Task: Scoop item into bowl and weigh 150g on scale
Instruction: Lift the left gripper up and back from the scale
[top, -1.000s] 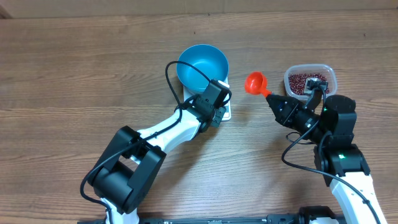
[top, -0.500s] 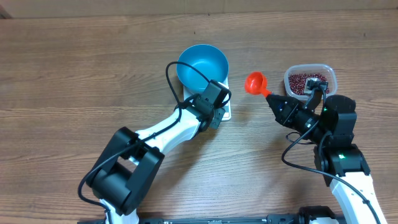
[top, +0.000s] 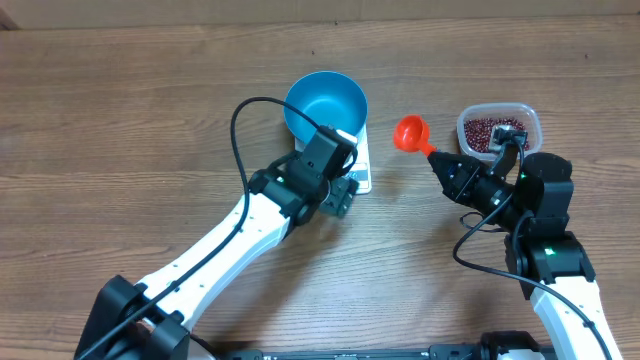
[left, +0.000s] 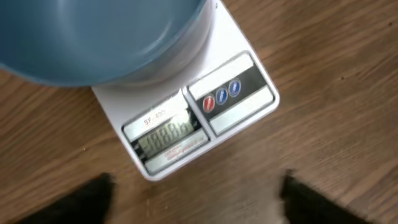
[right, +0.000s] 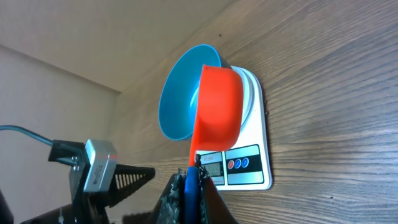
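Left hand (top: 338, 192) found opened wide, empty, withdrawn slightly from scale (left: 205, 118) front; shut earlier. Right hand (top: 440, 158) unmoved, kept clamped on orange scoop (top: 410, 132) handle. Bowl (top: 325, 105) left on scale.

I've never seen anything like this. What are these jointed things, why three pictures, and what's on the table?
These are two robot arms, each ending in a two-finger pincer. One picture looks down from above the table; the other two come from cameras on the wrists. On the wooden table stands a white scale carrying an empty blue bowl, with a clear tub of red-brown beans nearby. The right pincer is shut on the handle of an orange scoop. The left pincer is open, holding nothing, near the scale's front.
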